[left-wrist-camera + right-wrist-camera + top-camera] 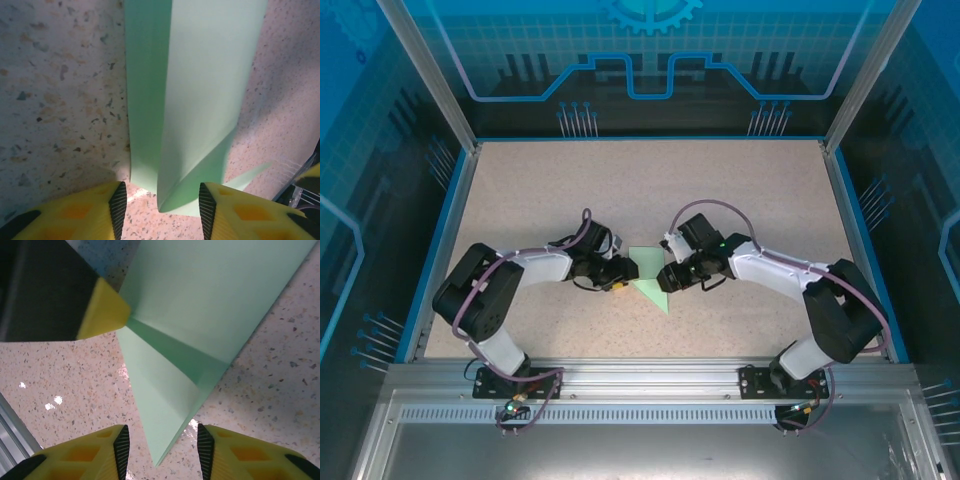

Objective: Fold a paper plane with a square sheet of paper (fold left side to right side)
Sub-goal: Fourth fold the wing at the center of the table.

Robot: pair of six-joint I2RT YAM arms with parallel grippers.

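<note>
The square sheet of paper (650,285) is pale mint green and folded into a pointed wedge lying on the speckled table, its tip toward the near edge. My left gripper (623,276) stands at its left edge and my right gripper (666,278) at its right edge, facing each other. In the left wrist view a raised folded flap of the paper (200,90) reaches between the open jaws of the left gripper (160,205) without being pinched. In the right wrist view the paper's sharp tip (165,440) lies between the open jaws of the right gripper (161,447), clear of both pads.
The table (520,200) is a speckled beige surface with a blue rim and a metal rail along the near edge. A yellow fingertip of the left gripper (102,310) touches the paper's edge in the right wrist view. Both arms crowd the table's middle.
</note>
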